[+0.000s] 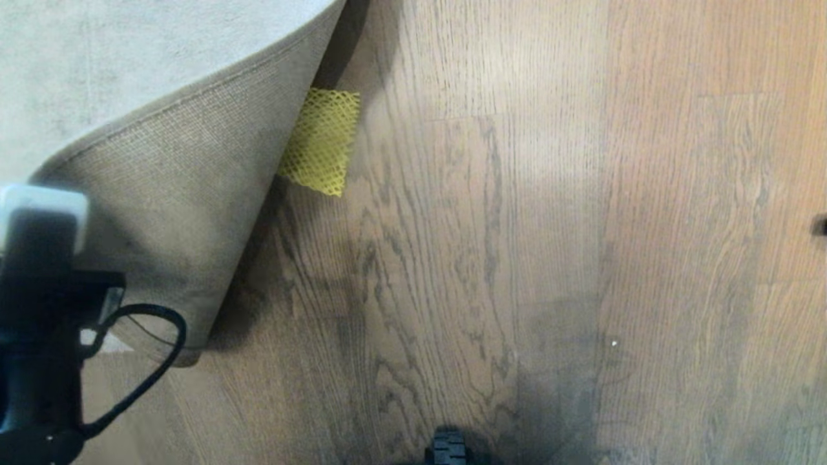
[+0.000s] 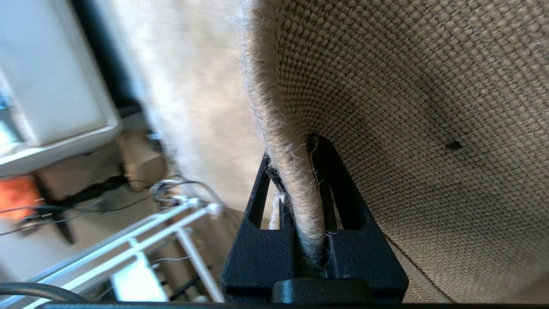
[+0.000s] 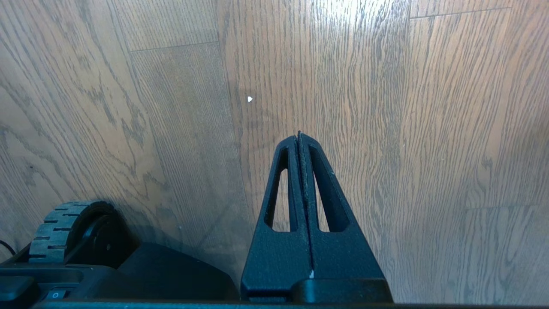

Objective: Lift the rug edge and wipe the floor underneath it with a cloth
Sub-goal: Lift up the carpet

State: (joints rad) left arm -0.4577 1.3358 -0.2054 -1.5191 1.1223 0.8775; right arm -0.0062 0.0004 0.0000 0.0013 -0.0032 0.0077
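Note:
The rug edge [image 1: 194,194] is lifted and folded back at the left, beige woven backing facing up, grey pile [image 1: 129,51] behind it. My left gripper [image 2: 296,154] is shut on the rug edge [image 2: 296,189], its fuzzy border pinched between both black fingers, backing [image 2: 429,128] beside it. In the head view only the left arm's wrist [image 1: 39,310] shows at the lower left. The yellow mesh cloth [image 1: 321,141] lies on the brown wood floor [image 1: 517,226], partly tucked under the raised rug. My right gripper [image 3: 299,136] hangs shut and empty above the floor [image 3: 429,128].
The robot's base wheel [image 3: 64,229] stands by the right gripper, and the same wheel [image 1: 448,447] peeks in at the head view's bottom edge. White furniture and a metal rack [image 2: 128,240] lie beyond the rug. A small white speck [image 1: 614,343] sits on the planks.

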